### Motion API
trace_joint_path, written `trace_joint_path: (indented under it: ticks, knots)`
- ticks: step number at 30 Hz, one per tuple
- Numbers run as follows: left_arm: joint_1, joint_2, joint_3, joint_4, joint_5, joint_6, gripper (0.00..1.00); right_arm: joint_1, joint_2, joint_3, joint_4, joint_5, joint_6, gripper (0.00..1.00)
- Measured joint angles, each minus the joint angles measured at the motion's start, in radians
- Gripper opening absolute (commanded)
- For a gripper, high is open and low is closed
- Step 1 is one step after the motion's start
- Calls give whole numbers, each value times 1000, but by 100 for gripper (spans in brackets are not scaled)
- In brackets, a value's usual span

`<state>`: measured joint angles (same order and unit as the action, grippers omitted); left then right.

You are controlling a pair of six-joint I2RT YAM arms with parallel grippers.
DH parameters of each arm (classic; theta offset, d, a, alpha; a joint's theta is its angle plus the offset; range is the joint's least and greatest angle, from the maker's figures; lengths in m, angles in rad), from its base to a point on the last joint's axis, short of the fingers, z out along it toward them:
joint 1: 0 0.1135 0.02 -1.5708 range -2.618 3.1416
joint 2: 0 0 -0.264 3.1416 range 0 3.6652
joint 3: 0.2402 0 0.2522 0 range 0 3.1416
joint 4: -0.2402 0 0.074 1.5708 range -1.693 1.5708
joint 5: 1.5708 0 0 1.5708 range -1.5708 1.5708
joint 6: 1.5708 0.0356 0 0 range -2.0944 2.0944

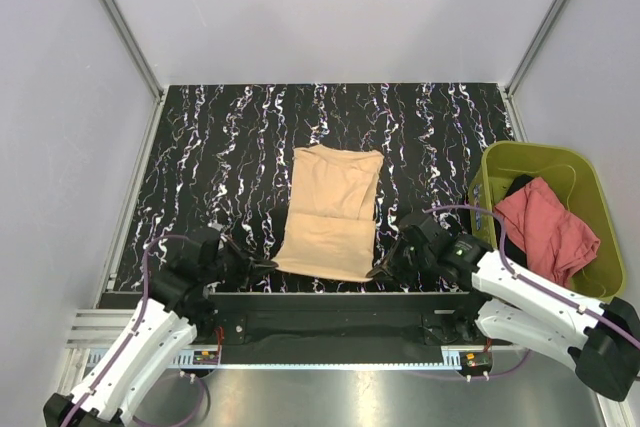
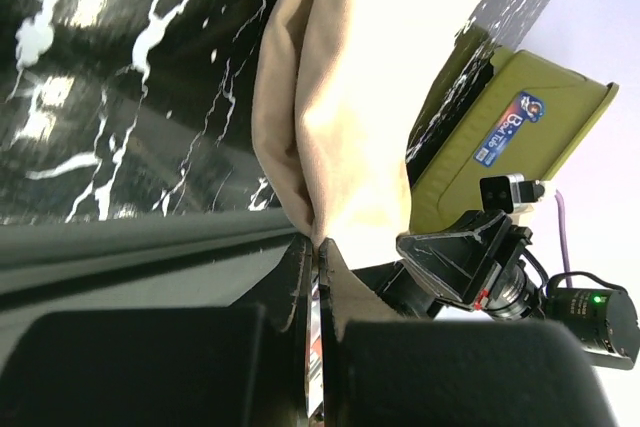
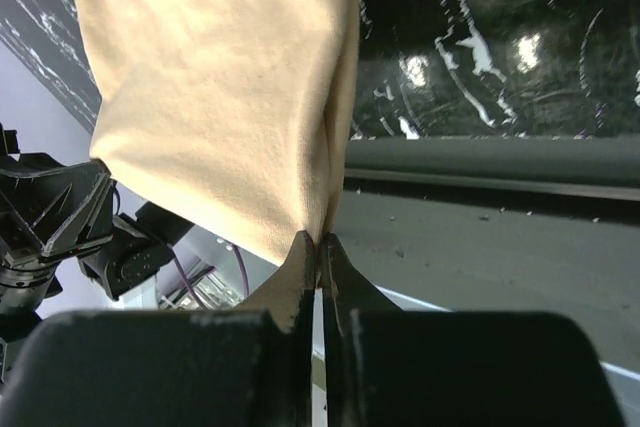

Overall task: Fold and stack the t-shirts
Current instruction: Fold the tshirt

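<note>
Tan t-shirt is laid flat on the marbled black table as a long narrow shape, with a crosswise edge seen about midway along it. Its near hem is lifted slightly at both corners.

Left gripper is clamped shut on the near-left corner of the tan t-shirt; in the left wrist view the cloth is pinched between the closed tips. Right gripper is clamped shut on the near-right corner; cloth is seen bunched into the closed tips.

Salmon-red t-shirt is found to the right of the tan t-shirt, crumpled inside the olive bin. Something dark is glimpsed under it; what it is cannot be told. The bin is stood well apart from the tan t-shirt, with the right arm's wrist between them.

Black base rail is run just near of the tan t-shirt's hem, beneath both grippers. Purple cables are looped beside each arm.
</note>
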<state>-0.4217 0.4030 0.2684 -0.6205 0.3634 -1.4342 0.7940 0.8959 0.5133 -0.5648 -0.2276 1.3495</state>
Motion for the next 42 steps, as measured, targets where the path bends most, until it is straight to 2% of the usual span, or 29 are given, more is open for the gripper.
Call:
trace_joint_path:
  ticks: [7, 15, 25, 34, 42]
  knots:
    - [-2, 8, 144, -113, -3, 32, 0, 17, -6, 101, -82, 1, 1, 0]
    - [-2, 236, 436, -147, -60, 163, 0, 0, 49, 262, -136, 8, -52, 0]
    - [2, 636, 622, -84, -119, 276, 0, -282, 306, 435, -140, -63, -218, 0]
    - [109, 919, 852, -31, -106, 359, 0, -436, 526, 634, -139, -182, -348, 0]
    - [159, 1169, 1030, 6, -41, 403, 0, -537, 719, 798, -143, -256, -425, 0]
